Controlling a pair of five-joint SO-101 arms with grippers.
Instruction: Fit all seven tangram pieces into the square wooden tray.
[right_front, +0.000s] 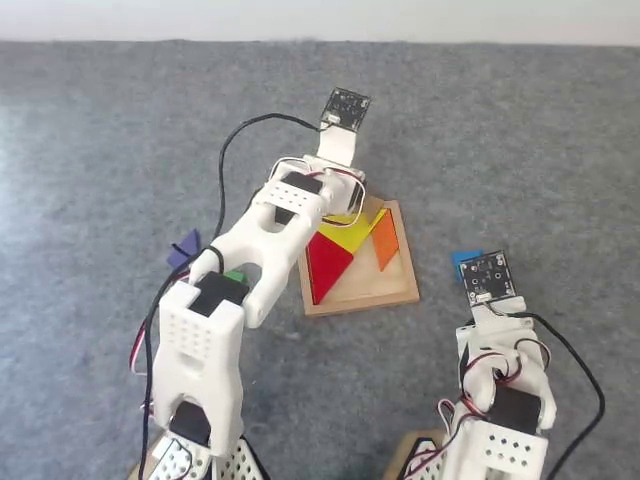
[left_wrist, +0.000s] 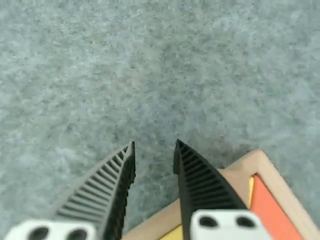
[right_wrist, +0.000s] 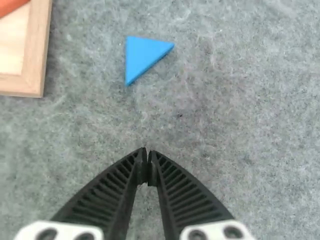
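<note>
The square wooden tray (right_front: 404, 295) lies mid-table and holds a red triangle (right_front: 328, 262), a yellow triangle (right_front: 346, 233) and an orange piece (right_front: 385, 238). My left arm stretches over the tray's far side. Its gripper (left_wrist: 154, 150) is open, with nothing between its fingers, above bare carpet just past a tray corner (left_wrist: 254, 161). A blue triangle (right_wrist: 142, 55) lies on the carpet right of the tray, and my right gripper (right_wrist: 146, 152) is shut a short way in front of it. A purple piece (right_front: 184, 250) and a green piece (right_front: 235, 275) lie left of the tray, partly hidden by my left arm.
Grey carpet covers the whole table. A tray corner (right_wrist: 34, 55) sits near the blue triangle in the right wrist view. A wooden board edge (right_front: 410, 450) shows at the front by the right arm's base.
</note>
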